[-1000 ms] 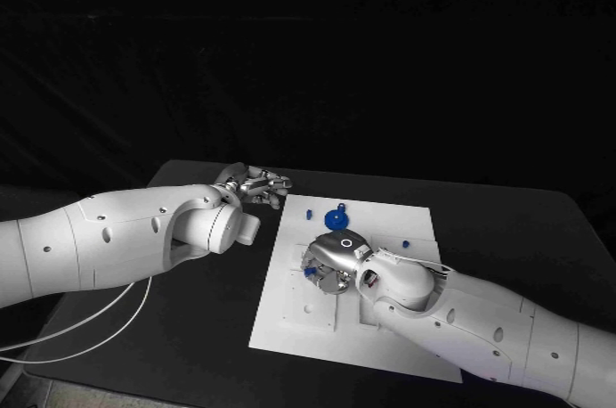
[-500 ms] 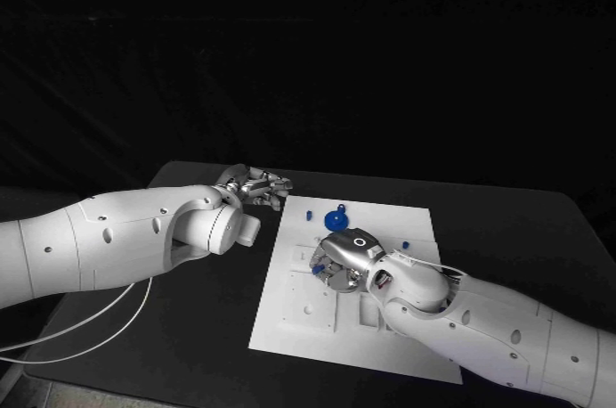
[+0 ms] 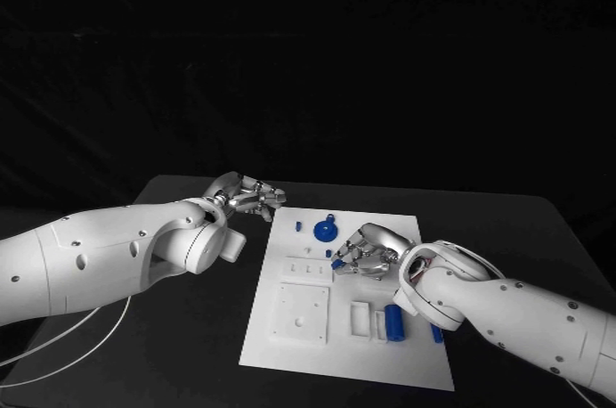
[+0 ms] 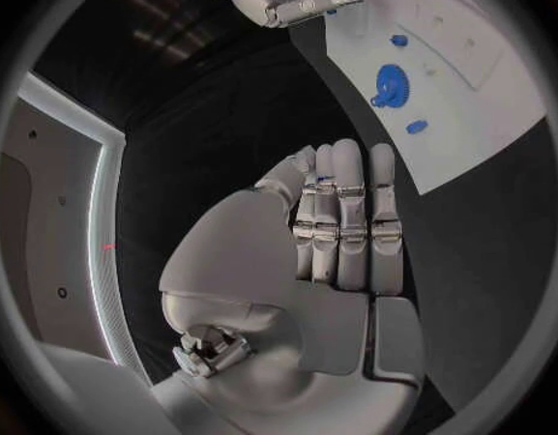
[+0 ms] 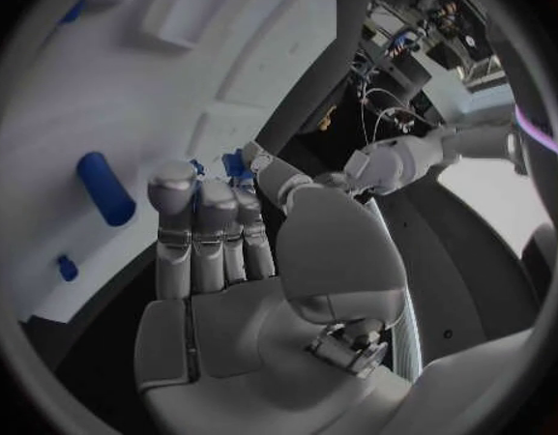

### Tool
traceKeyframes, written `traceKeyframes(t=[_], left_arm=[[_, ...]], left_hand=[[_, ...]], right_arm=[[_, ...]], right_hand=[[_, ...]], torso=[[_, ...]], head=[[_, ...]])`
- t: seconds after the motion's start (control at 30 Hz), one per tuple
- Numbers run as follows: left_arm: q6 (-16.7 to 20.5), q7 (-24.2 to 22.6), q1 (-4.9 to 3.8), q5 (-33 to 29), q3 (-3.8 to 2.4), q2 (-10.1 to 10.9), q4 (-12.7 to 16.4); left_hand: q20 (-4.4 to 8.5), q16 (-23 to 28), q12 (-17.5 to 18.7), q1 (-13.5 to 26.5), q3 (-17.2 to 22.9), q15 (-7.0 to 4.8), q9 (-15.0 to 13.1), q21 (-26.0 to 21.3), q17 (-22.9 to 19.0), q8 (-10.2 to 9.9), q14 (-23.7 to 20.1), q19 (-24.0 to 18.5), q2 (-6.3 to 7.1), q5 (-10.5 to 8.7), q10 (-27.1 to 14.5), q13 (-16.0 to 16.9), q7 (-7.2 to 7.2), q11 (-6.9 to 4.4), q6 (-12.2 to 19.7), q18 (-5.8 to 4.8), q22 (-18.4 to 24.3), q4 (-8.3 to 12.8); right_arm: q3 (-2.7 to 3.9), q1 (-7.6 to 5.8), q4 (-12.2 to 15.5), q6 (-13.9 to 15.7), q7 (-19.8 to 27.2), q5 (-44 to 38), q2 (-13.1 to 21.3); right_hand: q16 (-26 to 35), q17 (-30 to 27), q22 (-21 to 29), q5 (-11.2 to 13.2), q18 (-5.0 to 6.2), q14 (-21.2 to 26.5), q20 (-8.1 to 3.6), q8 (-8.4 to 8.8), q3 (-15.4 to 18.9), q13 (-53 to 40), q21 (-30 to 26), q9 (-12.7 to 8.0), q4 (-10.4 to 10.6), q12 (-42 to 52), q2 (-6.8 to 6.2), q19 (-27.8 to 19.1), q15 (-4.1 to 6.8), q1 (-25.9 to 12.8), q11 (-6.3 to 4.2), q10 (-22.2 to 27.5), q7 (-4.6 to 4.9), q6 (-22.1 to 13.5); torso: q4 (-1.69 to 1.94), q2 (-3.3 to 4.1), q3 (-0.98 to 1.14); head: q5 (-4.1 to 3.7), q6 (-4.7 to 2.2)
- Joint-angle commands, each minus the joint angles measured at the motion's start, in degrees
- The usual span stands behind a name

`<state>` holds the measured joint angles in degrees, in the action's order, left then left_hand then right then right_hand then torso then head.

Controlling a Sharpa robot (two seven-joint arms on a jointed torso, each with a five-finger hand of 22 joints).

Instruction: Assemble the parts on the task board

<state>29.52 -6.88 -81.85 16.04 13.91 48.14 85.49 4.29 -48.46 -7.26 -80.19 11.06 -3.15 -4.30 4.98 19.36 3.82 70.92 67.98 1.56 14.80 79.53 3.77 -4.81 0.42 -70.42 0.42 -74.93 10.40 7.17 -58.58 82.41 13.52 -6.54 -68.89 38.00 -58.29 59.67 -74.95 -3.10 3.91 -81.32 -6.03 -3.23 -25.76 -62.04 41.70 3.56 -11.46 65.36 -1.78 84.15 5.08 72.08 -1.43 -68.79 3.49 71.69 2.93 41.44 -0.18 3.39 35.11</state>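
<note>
At the centre of the head view we see the right hand (image 3: 363, 250) above the task board (image 3: 308, 346), pinching what looks like a small blue part (image 3: 337, 264). The left hand (image 3: 247, 196), fingers curled in and holding nothing, sits just off the board's upper-left corner. A blue gear (image 3: 328, 229) lies near the board's top edge.
</note>
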Motion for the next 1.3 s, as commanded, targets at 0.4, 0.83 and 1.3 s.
traceKeyframes(t=[0.4,0.83,1.3], left_arm=[[-0.16,-15.31,0.51,45.24,-0.03,-0.25,5.35],[-5.5,-12.18,0.52,58.48,-0.04,-5.5,5.24],[-12.21,-8.41,0.51,63.72,-0.06,-8.42,4.14]], left_hand=[[-0.1,-0.42,0.79,-1.56,-3.14,0.01,0.53,2.97,0.69,-0.29,0.11,-1.6,3.97,-6.74,4.3,0.01,0.74,-0.96,4.74,0.57,-0.73,1.53],[1.02,-5.27,-7.41,-5.27,-10.25,-0.92,0.64,1.43,4.59,-0.24,0.26,2.07,3.88,-8.25,3.8,2.85,1.95,-1.97,9.39,-0.22,-1.15,-2.34],[1.26,-9.34,-15.12,-6.09,-10.07,-1.15,0.7,4.87,6.45,-0.24,-0.64,2.05,4.33,-7.32,0.26,8.25,0.97,-2.0,10.32,-0.13,-1.36,-4.45]], right_arm=[[0.87,-4.1,-9.37,-33.47,-5.07,46.67,0.76],[0.9,-6.28,-13.54,-40.55,-6.92,49.5,-0.55],[0.9,-6.63,-13.37,-42.78,-7.47,48.66,-0.78]], right_hand=[[-0.97,1.15,-4.77,0.2,1.08,1.16,0.22,-0.39,3.38,-0.06,0.19,0.12,-2.03,-0.51,2.96,0.44,-0.4,-0.35,0.22,1.37,0.23,-0.4],[-1.65,1.71,-4.81,-0.2,1.23,1.18,0.4,-0.38,3.32,-0.19,0.97,0.12,-3.35,-0.3,3.49,0.26,-0.52,-0.78,0.3,1.36,0.31,-0.37],[-1.84,1.88,-4.86,-1.0,1.25,1.19,0.42,-0.38,2.85,-0.28,1.3,0.12,-3.56,-0.21,3.35,0.19,-0.53,-0.89,0.33,1.39,0.36,-0.42]], torso=[[-0.6,-0.53,0.17],[-0.68,-0.36,0.13],[-0.57,-0.4,0.03]], head=[[-4.47,-1.67],[-5.16,-1.61],[-5.36,-1.39]])
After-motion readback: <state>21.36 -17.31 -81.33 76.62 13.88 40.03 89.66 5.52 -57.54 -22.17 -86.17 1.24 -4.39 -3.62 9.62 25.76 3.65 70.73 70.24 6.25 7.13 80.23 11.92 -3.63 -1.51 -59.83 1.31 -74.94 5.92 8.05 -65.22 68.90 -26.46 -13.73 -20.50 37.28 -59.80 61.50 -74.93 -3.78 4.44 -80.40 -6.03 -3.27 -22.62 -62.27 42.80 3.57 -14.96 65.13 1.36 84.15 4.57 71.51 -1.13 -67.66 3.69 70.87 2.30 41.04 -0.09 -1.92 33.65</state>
